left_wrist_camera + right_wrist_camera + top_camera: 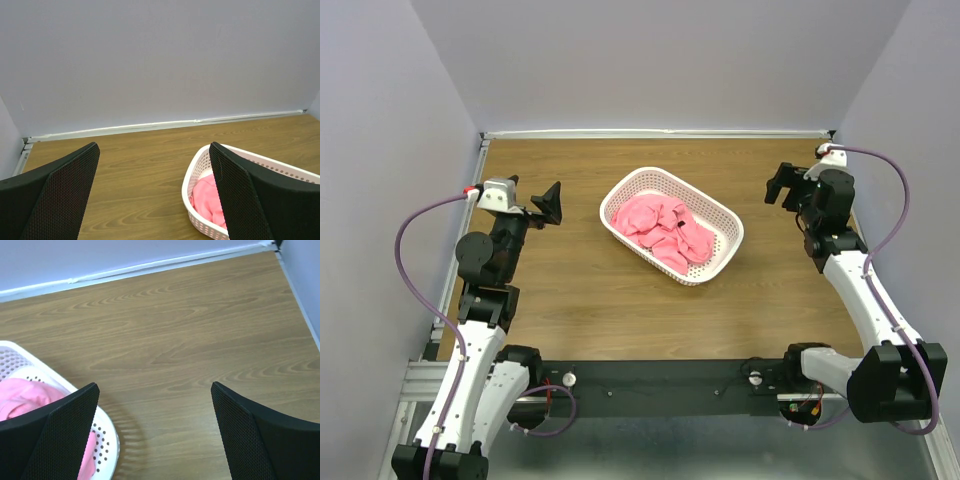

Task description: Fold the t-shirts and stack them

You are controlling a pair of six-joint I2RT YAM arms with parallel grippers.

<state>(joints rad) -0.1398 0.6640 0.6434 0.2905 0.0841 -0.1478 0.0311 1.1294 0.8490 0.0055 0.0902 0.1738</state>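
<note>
– Pink t-shirts (665,232), seen from above: where are they?
– Crumpled inside the white perforated basket (728,240), which sits mid-way across the wooden table (570,290). The left gripper (542,208) and right gripper (783,188) hang on either side, well apart from it.
– And the left wrist view?
– Its 2 fingers (65,195) are spread wide with nothing between them. The basket with pink cloth is at lower right.
– Right wrist?
– 2 fingers (260,435) fully apart, empty, above wood grain. A basket corner with pink fabric shows at lower left.

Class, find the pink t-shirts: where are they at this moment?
In the top view, the t-shirts lie crumpled inside the white basket, near the middle of the table.
</note>
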